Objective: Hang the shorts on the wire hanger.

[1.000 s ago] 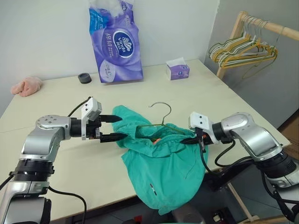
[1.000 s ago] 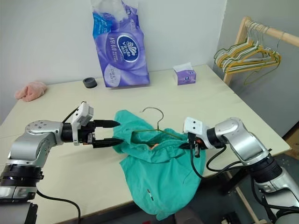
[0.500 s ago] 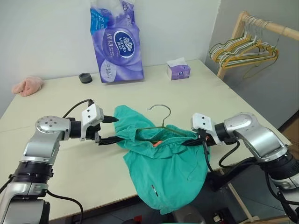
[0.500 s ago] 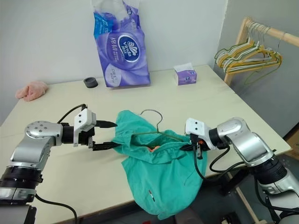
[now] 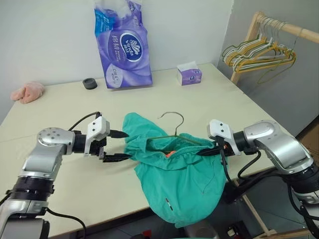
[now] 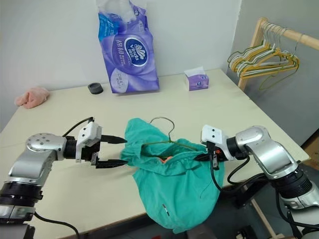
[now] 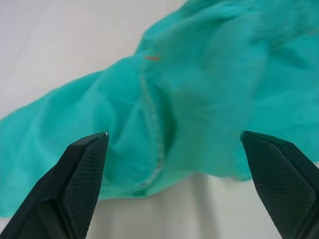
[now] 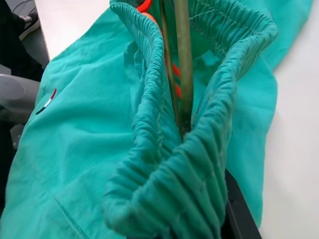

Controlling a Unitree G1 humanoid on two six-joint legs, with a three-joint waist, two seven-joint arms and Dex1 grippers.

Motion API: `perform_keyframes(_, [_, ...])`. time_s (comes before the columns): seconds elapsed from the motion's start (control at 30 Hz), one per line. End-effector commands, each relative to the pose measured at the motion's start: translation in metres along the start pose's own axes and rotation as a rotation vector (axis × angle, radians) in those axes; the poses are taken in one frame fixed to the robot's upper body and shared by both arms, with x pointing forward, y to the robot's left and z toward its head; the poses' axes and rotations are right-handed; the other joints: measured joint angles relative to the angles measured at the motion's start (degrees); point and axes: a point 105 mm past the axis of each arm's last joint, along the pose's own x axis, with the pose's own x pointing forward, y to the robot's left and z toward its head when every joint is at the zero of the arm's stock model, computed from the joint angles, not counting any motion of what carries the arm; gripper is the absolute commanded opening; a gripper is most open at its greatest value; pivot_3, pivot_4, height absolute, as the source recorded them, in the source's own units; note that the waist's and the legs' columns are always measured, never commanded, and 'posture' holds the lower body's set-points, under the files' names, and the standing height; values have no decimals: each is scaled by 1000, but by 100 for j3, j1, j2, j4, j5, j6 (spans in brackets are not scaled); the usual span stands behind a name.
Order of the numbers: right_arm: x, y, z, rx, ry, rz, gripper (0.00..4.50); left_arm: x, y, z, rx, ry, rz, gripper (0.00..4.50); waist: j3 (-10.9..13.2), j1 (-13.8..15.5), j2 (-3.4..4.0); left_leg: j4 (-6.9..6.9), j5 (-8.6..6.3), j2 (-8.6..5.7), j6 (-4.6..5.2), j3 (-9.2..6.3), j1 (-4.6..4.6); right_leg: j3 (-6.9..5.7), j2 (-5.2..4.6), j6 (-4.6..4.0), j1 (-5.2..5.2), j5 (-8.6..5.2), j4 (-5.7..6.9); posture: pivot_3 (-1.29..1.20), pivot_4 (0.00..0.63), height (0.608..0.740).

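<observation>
The teal shorts (image 5: 182,179) lie over the table's front edge, with one leg hanging down off it and the other on the table. The wire hanger (image 8: 183,64) runs inside the gathered waistband, and its hook (image 5: 180,123) sticks up behind the cloth. My right gripper (image 5: 205,151) is shut on the waistband's right end, with the hanger wire inside the fold. My left gripper (image 5: 127,145) stands open just left of the shorts' left edge. Its fingertips (image 7: 92,159) are short of the cloth, with nothing between them.
At the back of the table (image 5: 60,194) stand a purple tissue pack (image 5: 124,47), a small tissue box (image 5: 189,75) and a black round lid (image 5: 90,83). A pink cloth lump (image 5: 28,91) lies far left. A wooden rack (image 5: 259,25) with bunched hangers stands right.
My left gripper has sunk a little and drawn back slightly from the shorts' left edge, still open. The right gripper keeps its hold in the same place.
</observation>
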Motion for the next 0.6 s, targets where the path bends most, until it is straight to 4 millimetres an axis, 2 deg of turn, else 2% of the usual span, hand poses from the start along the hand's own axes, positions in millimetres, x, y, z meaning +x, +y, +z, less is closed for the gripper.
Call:
perform_keyframes(0.03, [-8,-4,13,-58,-56,-29,0,-7,-3,17,-36,-60,-4,4461,0,9,0,0,0,0,0,0,0,0,0,0,1,0,0,-374,16,740])
perform_keyframes(0.27, [-8,-2,11,-102,-51,-16,0,-6,9,-3,116,63,96,4461,0,2,0,0,0,0,0,1,1,1,0,-1,0,0,0,-370,14,740])
perform_keyframes(0.6, [-7,6,16,-122,-69,15,0,16,11,-8,212,63,92,4461,-1,2,-1,0,0,0,0,2,0,2,-1,-1,0,0,-1,-378,14,740])
